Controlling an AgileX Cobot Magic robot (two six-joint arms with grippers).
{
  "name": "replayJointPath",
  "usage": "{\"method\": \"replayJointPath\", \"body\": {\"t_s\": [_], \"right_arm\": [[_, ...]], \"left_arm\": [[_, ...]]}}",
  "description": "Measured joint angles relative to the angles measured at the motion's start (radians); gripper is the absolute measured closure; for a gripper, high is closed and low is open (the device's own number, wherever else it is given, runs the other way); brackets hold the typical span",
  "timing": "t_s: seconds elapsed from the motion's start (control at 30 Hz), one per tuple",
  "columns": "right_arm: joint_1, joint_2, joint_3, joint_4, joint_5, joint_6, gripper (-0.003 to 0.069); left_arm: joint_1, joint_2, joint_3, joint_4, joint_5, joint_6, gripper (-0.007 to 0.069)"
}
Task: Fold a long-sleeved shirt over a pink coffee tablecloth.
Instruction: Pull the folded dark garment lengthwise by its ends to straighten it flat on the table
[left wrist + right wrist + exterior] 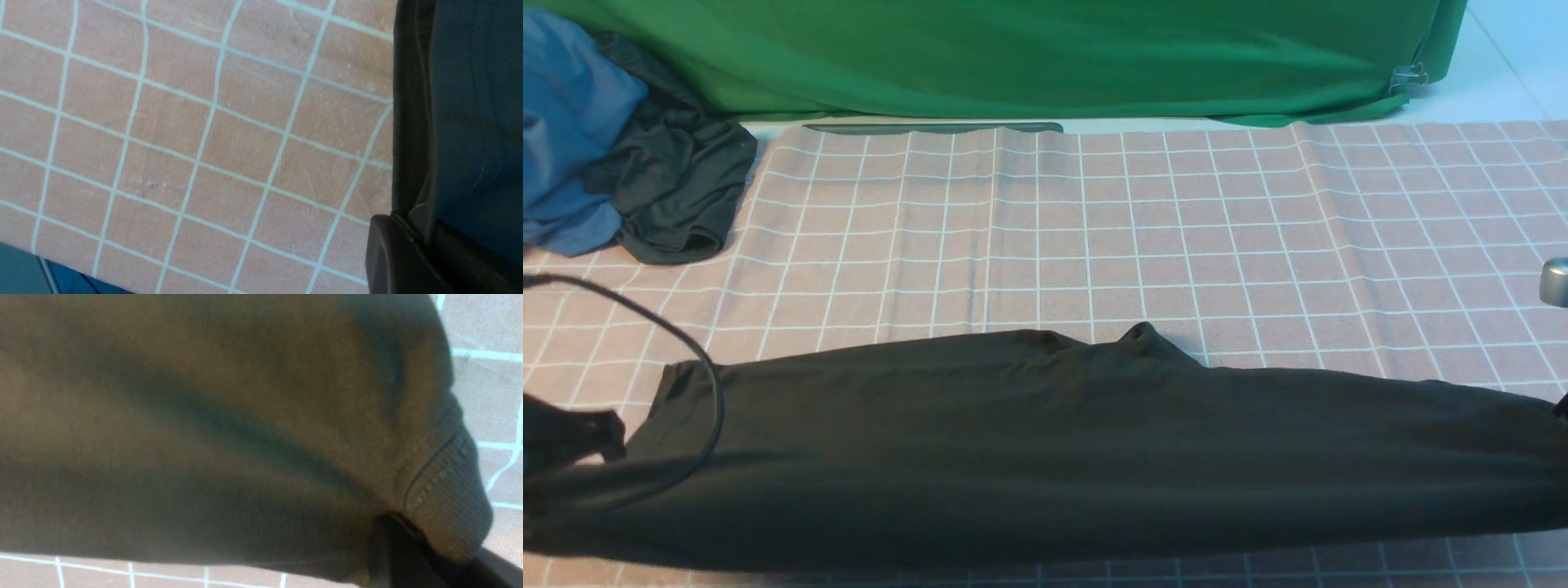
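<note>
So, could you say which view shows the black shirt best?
The front view: the long-sleeved shirt stretches across it. The right wrist view shows only blurred fabric and a ribbed cuff; the left wrist, just a dark edge.

The front view is being lit brightly and evenly by soft, diffuse light, with no glare. The grid of the pink coffee tablecloth [1094,229] is being rendered crisply. Only a faint shadow is being cast under the long-sleeved shirt [1094,457] near the table's front edge, and its folds are being swallowed by darkness. In the right wrist view the shirt is being blurred and tinted brownish. In the left wrist view the tablecloth is being shown sharper and warmer.
</note>
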Motion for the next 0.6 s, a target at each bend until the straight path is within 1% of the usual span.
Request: {"method": "replayJointPath", "body": {"t_s": [0.1,0.17,0.23,0.3,0.33,0.37,0.4,0.43,0.47,0.5,0.6], "right_arm": [[0.0,0.0,0.0,-0.007,-0.005,0.022,0.054],[-0.001,0.0,0.0,-0.027,-0.011,0.035,0.0503],[-0.002,0.0,0.0,-0.036,-0.011,0.039,0.0457],[-0.003,0.0,0.0,-0.04,-0.007,0.045,0.0385],[-0.003,0.0,0.0,-0.04,-0.007,0.045,0.0373],[-0.004,0.0,0.0,-0.04,-0.006,0.049,0.0347],[-0.005,0.0,0.0,-0.04,-0.004,0.052,0.0321],[-0.005,0.0,0.0,-0.04,-0.004,0.053,0.0316],[-0.005,0.0,0.0,-0.04,-0.004,0.057,0.0312],[-0.005,0.0,0.0,-0.04,-0.004,0.072,0.0311],[-0.005,0.0,-0.001,-0.029,-0.011,0.091,0.0321]], "left_arm": [[0.0,-0.001,0.01,0.013,0.0,-0.01,0.0592],[0.0,-0.001,0.01,0.035,-0.002,-0.038,0.059],[0.001,-0.001,0.01,0.044,-0.001,-0.049,0.0578],[0.001,-0.001,0.01,0.056,-0.001,-0.059,0.0547],[0.001,-0.001,0.01,0.059,0.0,-0.059,0.0543],[0.001,-0.001,0.01,0.066,0.002,-0.062,0.0519],[0.002,-0.001,0.01,0.07,0.003,-0.067,0.0469],[0.002,-0.001,0.01,0.07,0.003,-0.067,0.0463],[0.002,-0.001,0.01,0.07,0.003,-0.069,0.0432],[0.002,-0.001,0.01,0.076,0.003,-0.074,0.0382],[0.002,-0.001,0.003,0.094,0.003,-0.075,0.0312]]}}
